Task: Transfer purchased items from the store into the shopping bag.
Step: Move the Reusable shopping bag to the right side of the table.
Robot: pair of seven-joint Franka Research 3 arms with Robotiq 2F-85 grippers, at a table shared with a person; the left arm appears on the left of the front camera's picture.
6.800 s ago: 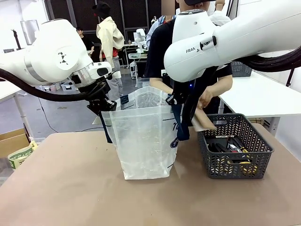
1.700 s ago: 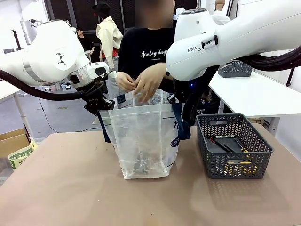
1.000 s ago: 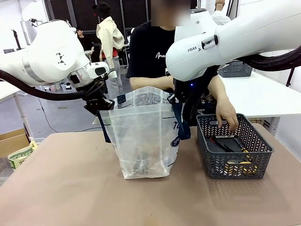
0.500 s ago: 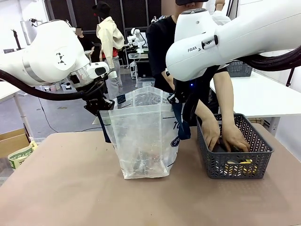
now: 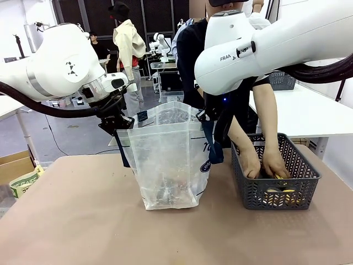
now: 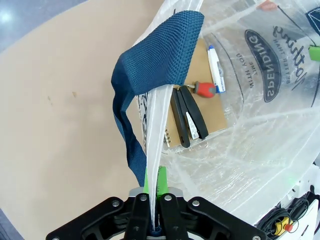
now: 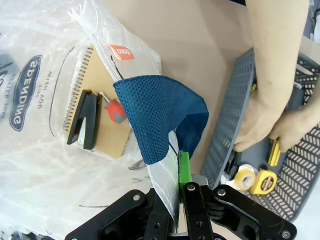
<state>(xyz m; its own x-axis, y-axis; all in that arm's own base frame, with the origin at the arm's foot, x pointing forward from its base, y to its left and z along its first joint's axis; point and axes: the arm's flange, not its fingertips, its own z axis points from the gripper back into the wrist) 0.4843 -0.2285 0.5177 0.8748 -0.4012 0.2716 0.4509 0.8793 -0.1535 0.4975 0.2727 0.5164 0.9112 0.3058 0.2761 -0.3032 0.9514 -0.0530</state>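
Note:
The shopping bag (image 5: 168, 165) stands open mid-table, held at both rims. My left gripper (image 5: 117, 124) is shut on its left rim beside a navy strap (image 6: 155, 60), and the green pads (image 6: 160, 181) pinch the plastic. My right gripper (image 5: 212, 118) is shut on the right rim (image 7: 179, 172). Inside the bag lie a brown notebook (image 6: 210, 105), a black stapler (image 6: 190, 117) and a red-handled tool (image 6: 200, 89). The store, a dark grey basket (image 5: 276, 193), sits to the right. Both hands of the person (image 5: 262, 163) reach into it, near a pale yellow tape roll (image 7: 243, 176) and a yellow tape measure (image 7: 263, 181).
The person stands at the far side behind my right arm. A cardboard box (image 5: 19, 174) sits off the table's left edge. Bare brown tabletop (image 5: 83, 221) lies in front of the bag and basket. A white table (image 5: 309, 110) stands behind on the right.
The person's hands left the bag's mouth, moved right and went down into the basket. Both arms and the bag stay still.

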